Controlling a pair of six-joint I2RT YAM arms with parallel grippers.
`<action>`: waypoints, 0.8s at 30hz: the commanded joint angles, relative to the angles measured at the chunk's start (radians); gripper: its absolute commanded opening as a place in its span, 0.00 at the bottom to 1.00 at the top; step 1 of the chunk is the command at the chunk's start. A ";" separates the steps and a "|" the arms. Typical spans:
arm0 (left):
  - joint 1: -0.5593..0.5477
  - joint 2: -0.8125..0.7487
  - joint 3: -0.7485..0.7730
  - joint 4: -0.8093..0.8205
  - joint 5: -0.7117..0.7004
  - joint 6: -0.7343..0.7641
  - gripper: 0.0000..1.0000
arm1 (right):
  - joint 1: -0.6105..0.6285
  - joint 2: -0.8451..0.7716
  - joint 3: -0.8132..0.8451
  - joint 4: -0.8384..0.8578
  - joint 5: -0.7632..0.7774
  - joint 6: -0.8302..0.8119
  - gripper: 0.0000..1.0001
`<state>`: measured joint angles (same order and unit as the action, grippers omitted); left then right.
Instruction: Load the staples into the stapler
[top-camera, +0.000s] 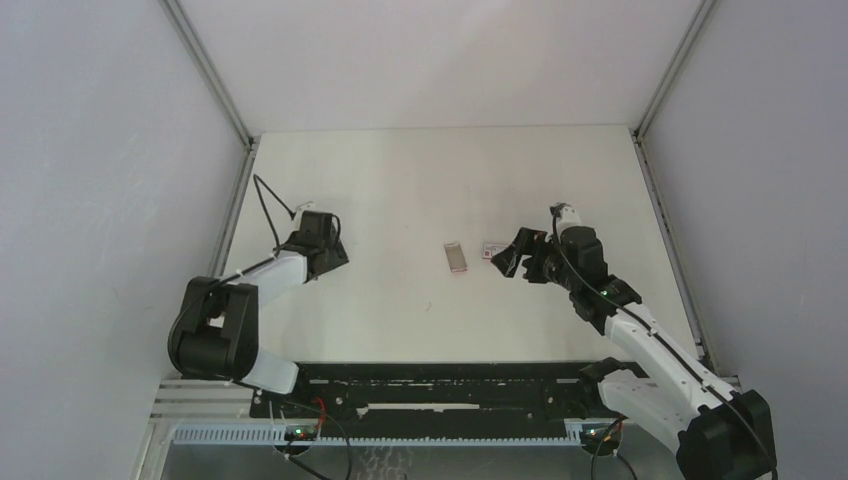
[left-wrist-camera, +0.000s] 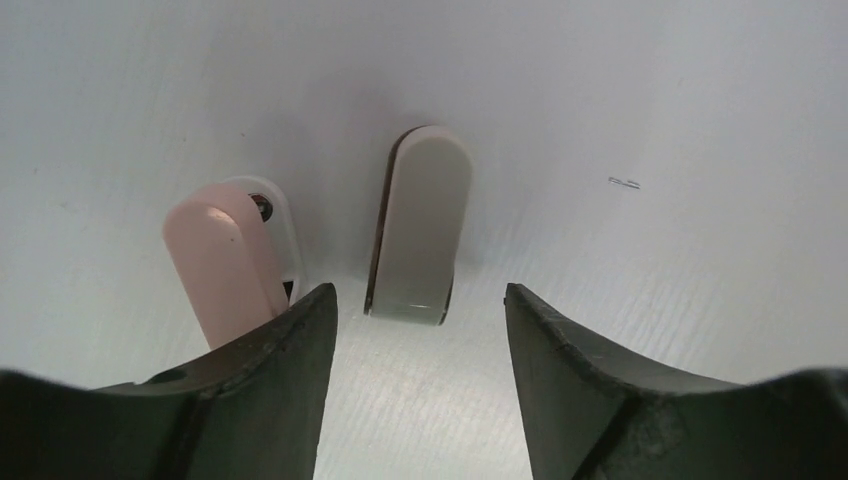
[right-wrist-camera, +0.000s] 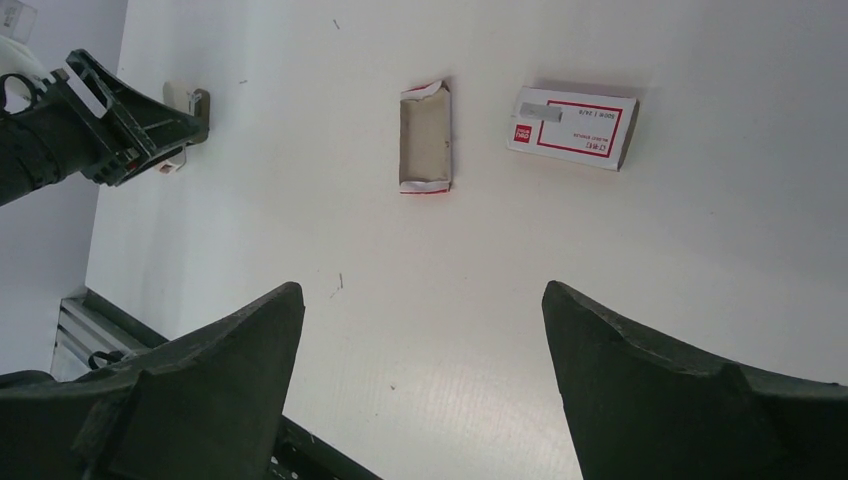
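Note:
The pale pink-and-white stapler (left-wrist-camera: 225, 262) lies on the table, its near end behind my left finger. A grey-brown tool (left-wrist-camera: 420, 225) lies beside it, its near end just between the tips of my left gripper (left-wrist-camera: 420, 292), which is open and touches neither. From above, the left gripper (top-camera: 325, 248) covers both. The white red-printed staple box (right-wrist-camera: 590, 135) carries a small silvery strip (right-wrist-camera: 546, 109), apparently staples. Its empty inner tray (right-wrist-camera: 425, 150) lies to the left. My right gripper (right-wrist-camera: 420, 290) hovers open, short of the box and the tray.
A single loose staple (left-wrist-camera: 624, 182) lies on the table to the right of the tool. The box (top-camera: 492, 249) and tray (top-camera: 456, 257) sit mid-table. White walls with metal rails enclose the table; a black rail runs along the near edge (top-camera: 450, 385).

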<state>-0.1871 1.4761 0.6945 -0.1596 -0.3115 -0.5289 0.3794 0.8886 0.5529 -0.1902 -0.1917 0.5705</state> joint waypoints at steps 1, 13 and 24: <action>0.006 -0.071 0.041 0.025 0.062 0.023 0.69 | -0.013 0.022 0.030 0.063 0.003 -0.036 0.89; 0.204 -0.358 0.001 0.158 0.183 0.103 0.83 | -0.263 0.016 0.078 0.051 0.070 -0.163 0.89; 0.441 -0.748 -0.502 0.625 -0.053 0.102 0.91 | -0.494 -0.100 -0.242 0.494 0.358 -0.169 0.90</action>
<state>0.2520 0.7757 0.3138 0.2443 -0.2550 -0.4763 -0.1146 0.7834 0.4370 0.0311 0.0090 0.4442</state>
